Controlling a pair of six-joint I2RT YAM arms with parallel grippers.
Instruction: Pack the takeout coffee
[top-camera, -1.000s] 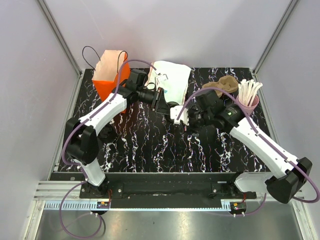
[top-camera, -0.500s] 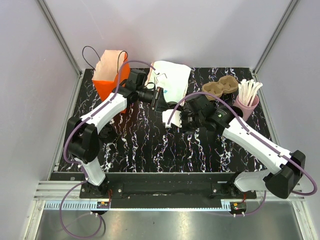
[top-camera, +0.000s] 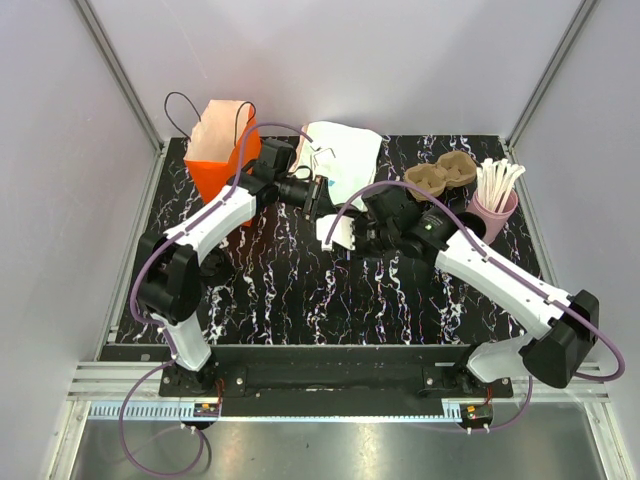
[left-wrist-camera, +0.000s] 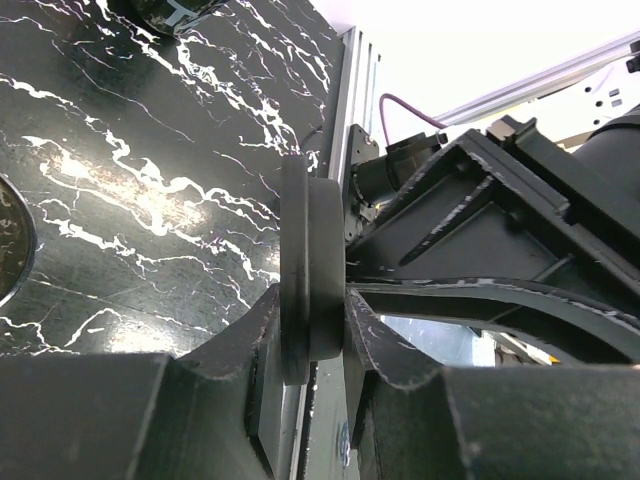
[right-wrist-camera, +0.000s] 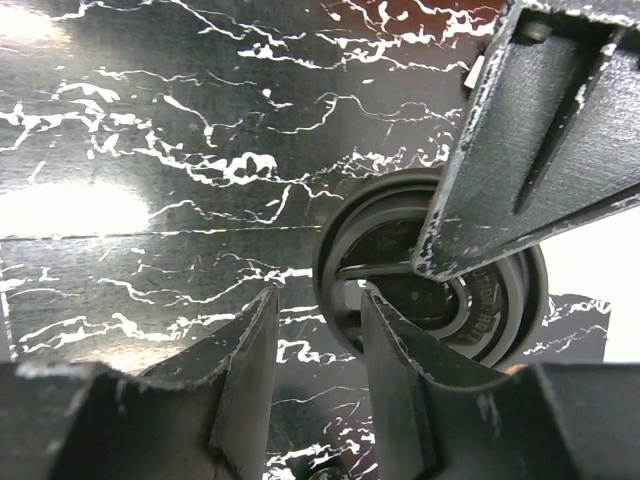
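Top external: left claw (top-camera: 320, 197) reaches over bench (top-camera: 280, 290) middle, right arm alongside. Left wrist: left claw clamped on black disc (left-wrist-camera: 310, 265), disc held edge-on between fingers. Right wrist: right claw (right-wrist-camera: 318, 295) slightly parted, gripping nothing, tips just short of disc. Takeout coffee cup hidden; cannot tell where

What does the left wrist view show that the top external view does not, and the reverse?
Only the left wrist view: a black disc clamped on edge in the left gripper. Only the top external view: the orange bag, white bag, cardboard carrier and pink cup. Both: the marbled table and that gripper.
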